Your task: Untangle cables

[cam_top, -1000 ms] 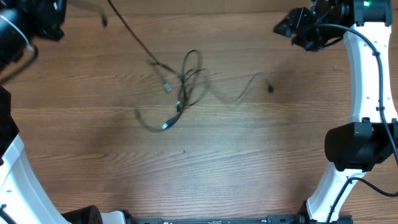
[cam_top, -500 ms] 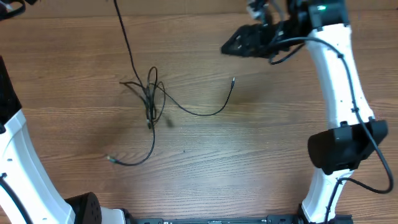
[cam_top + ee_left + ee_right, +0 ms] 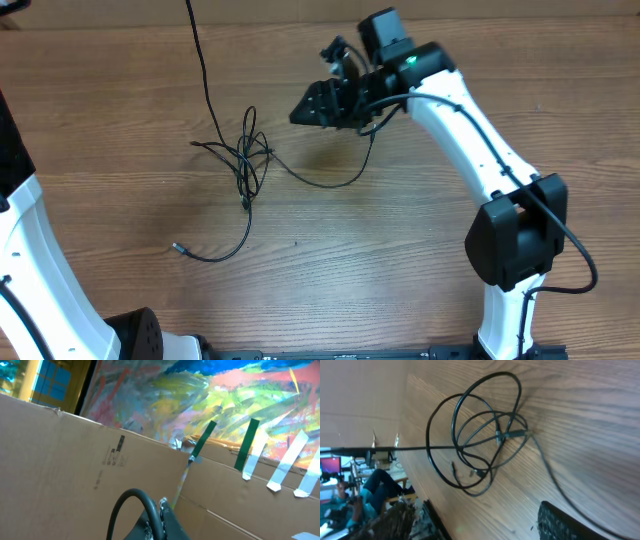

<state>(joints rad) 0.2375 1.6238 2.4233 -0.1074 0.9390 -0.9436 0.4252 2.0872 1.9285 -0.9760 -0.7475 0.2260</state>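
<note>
The cables point(image 3: 246, 156) lie knotted in loops left of the table's middle. One strand runs straight up from the knot and off the top edge point(image 3: 200, 60). Another curves right, and its end goes under my right gripper point(image 3: 305, 112). A loose plug end point(image 3: 178, 247) lies at the front left. In the right wrist view the loops point(image 3: 480, 435) are ahead of my right gripper point(image 3: 475, 510), whose fingers are wide apart and empty. My left gripper point(image 3: 162, 520) is off the overhead view, with a black cord point(image 3: 131, 502) arching out of its fingertips.
The wooden table point(image 3: 400, 260) carries only the cables. The right arm point(image 3: 470, 130) reaches across the back right, and the white left arm base point(image 3: 30, 260) stands at the front left. The left wrist view faces a cardboard wall point(image 3: 75, 455) with green and white tape.
The right arm has swung from the back right corner down and left, over the cable's right end. The knot has slid left and its loose end has trailed forward. The left gripper has left the overhead view.
</note>
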